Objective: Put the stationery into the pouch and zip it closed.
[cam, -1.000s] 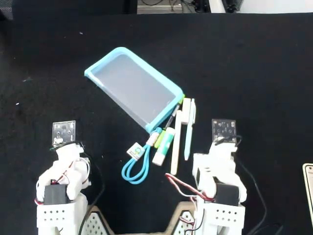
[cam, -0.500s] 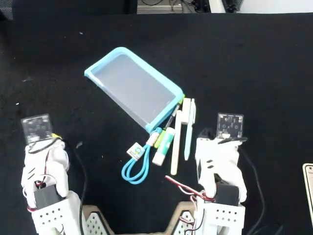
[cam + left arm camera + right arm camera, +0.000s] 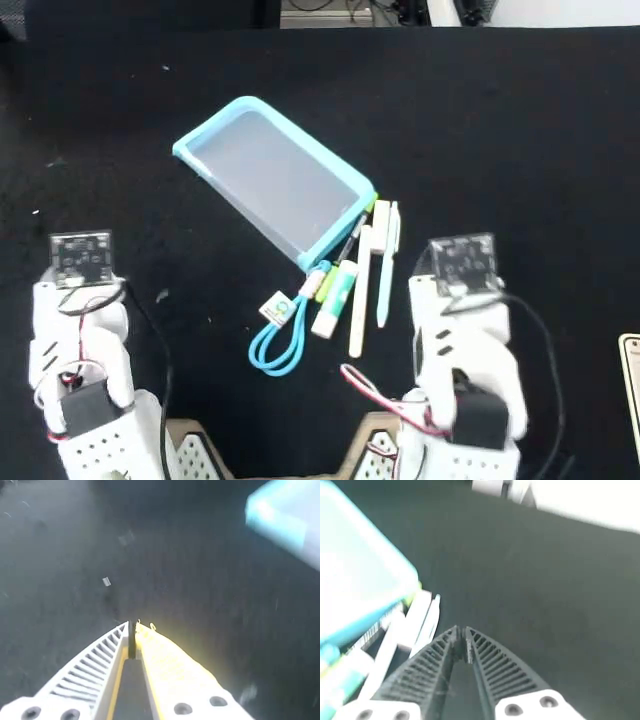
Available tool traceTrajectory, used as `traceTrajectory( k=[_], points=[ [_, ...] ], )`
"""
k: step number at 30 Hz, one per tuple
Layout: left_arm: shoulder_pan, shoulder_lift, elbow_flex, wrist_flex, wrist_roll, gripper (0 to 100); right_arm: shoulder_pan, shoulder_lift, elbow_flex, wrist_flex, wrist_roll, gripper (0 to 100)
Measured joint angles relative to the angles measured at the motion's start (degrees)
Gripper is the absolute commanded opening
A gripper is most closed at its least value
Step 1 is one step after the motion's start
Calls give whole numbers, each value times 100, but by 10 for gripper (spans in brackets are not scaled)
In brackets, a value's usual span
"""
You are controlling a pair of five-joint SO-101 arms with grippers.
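Since both pairs of jaws are pressed together with nothing between them, neither the left gripper [image 3: 134, 628] nor the right gripper [image 3: 462, 636] can pick anything up until it spreads. Coming down shut onto the black table [image 3: 520, 150] would only shove things about.

The blue pouch [image 3: 275, 180] lies flat ahead of both, off to each one's inner side, well apart from the left jaws and nearer the right. It looks light and nothing holds it, so a pen pushed at its mouth would likely slide the whole pouch away unless the other gripper pins it. Whether the zip stands open I cannot tell.

The pens [image 3: 359, 305] and the glue stick [image 3: 335, 290] lie bunched and touching at the pouch's near end, just to the left of the right jaws. A pinch there may catch two at once or roll one off. The cord loop [image 3: 278, 345] beside them could snag a jaw.
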Motion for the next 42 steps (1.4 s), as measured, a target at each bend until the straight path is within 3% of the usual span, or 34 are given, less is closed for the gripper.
traceTrajectory(
  k=[10, 16, 21, 28, 36, 42],
  points=[
    [0, -44, -1407, 0, 1037, 34, 0, 0, -2127, 703, 9, 12],
    [0, -44, -1451, 0, 1415, 123, 0, 0, -2593, 905, -378, 113],
    [18, -53, -1336, 53, 1890, 130, 0, 0, -2708, 905, -1064, 88],
    [466, 0, -985, 79, 1855, 130, -35, 53, -2708, 905, -1187, 89],
    [501, 237, -738, 97, 1837, 130, -1240, 1899, -2716, 905, -1204, 86],
    [501, 1670, -1029, 97, 1837, 130, -1776, 2400, -1837, 255, -1363, 87]
  ],
)
